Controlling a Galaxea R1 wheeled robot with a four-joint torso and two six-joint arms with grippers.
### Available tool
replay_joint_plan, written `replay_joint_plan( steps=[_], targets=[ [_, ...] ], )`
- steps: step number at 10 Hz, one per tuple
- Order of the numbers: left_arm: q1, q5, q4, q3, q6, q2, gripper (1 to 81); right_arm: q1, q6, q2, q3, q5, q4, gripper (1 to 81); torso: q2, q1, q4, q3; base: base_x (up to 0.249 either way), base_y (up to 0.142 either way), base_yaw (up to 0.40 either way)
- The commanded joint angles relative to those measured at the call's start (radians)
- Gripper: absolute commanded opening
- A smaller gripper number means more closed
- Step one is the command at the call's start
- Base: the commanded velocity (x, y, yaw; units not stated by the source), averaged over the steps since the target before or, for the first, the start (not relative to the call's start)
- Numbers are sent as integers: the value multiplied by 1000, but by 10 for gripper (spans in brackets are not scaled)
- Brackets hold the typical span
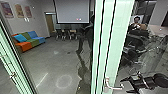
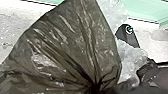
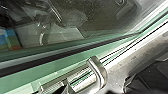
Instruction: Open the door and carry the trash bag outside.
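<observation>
Door not yet cleared. The trash bag (image 2: 72,42) is seen in the left wrist view, dark and thin, its creases drawn together to a tight bunch, and is held there by the left gripper (image 2: 96,87); that claw is closed on the bunched part. Crumpled clear plastic (image 2: 131,58) is seen just beside the bag. The right gripper (image 1: 124,86) is held at the metal door handle (image 1: 114,87), its claw spread wide, the free end of the handle near the tips; whether contact is made cannot be told. In the right wrist view the bent handle is seen close up, mounted on the pale green door frame (image 1: 121,37) alongside glass. Whether the door is ajar cannot be told. Through the glass, a sofa (image 1: 30,41) in orange, green and blue is set by the wall, with posters (image 1: 18,10) hung above. Farther back, a projection screen (image 1: 72,11) is hung, with chairs (image 1: 65,34) lined up beneath. A grey floor (image 1: 50,62) is marked by patches of light. On the right side, a person (image 1: 136,22) is seen in the background, near a pale table (image 1: 160,30).
</observation>
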Motion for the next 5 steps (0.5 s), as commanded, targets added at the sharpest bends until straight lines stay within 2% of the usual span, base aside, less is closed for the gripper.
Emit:
replay_joint_plan(
  steps=[1, 3, 4, 5],
  targets=[
    [-43, 53, 4, 13, -3, 7, 10, 65, 56, 28, -20, -5, -17, 811, 0, 0, 0, 0, 0, 0, 0],
    [-43, 53, 4, 13, -3, 10, 10, 91, 143, 30, -10, -57, -37, 811, 0, 0, 0, 0, 0, 0, 0],
    [-43, 53, 4, 13, -3, 11, 10, 106, 198, 33, -1, -121, -52, 811, 0, 0, 0, 0, 0, 0, 0],
    [-43, 53, 6, 13, -3, 13, 10, 117, 251, 31, 10, -129, -77, 811, 0, 0, 0, 0, 0, 0, 0]
  ],
)
